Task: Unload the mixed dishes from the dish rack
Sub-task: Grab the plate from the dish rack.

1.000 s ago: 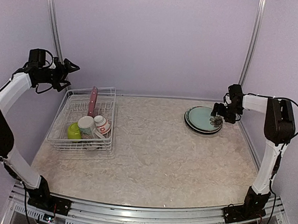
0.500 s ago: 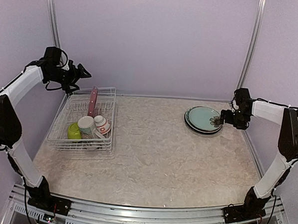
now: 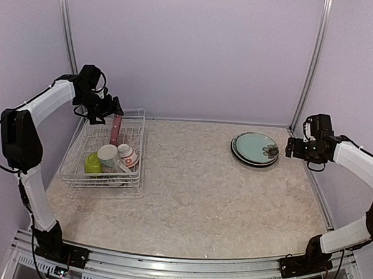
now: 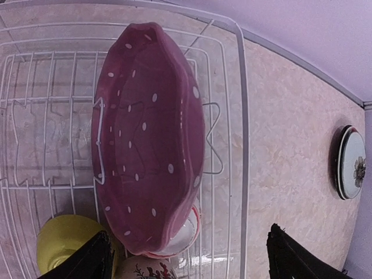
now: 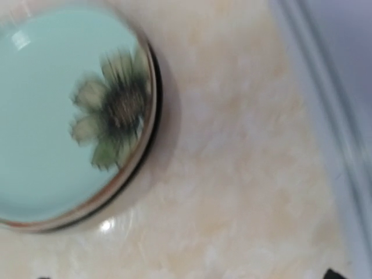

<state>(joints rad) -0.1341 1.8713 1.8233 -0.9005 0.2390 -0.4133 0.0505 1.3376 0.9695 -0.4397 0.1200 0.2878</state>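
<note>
The white wire dish rack [image 3: 69, 161] stands at the left. In it a pink polka-dot plate [image 3: 116, 126] stands on edge, with a cream printed mug [image 3: 107, 155], a lime-green bowl [image 3: 92, 164] and a small white-and-red bowl [image 3: 128, 154] in front. My left gripper [image 3: 115, 104] is open and empty, just above the plate's far edge. In the left wrist view the plate [image 4: 148, 139] fills the middle between my spread fingers [image 4: 87, 261]. A stack of plates topped by a pale teal one with a flower [image 3: 255, 147] lies at the right. My right gripper [image 3: 290, 148] is open and empty beside it.
The rack's right rim [image 4: 243, 116] runs beside the plate. Metal frame posts [image 3: 309, 65] stand at the back corners. In the right wrist view the teal plate [image 5: 52, 116] lies at the upper left on the marble tabletop [image 5: 244, 174], with the table's edge rail [image 5: 325, 104] at right.
My left gripper has swung right and down from the left wall to the pink plate. My right gripper has drawn back to the right, off the stacked plates.
</note>
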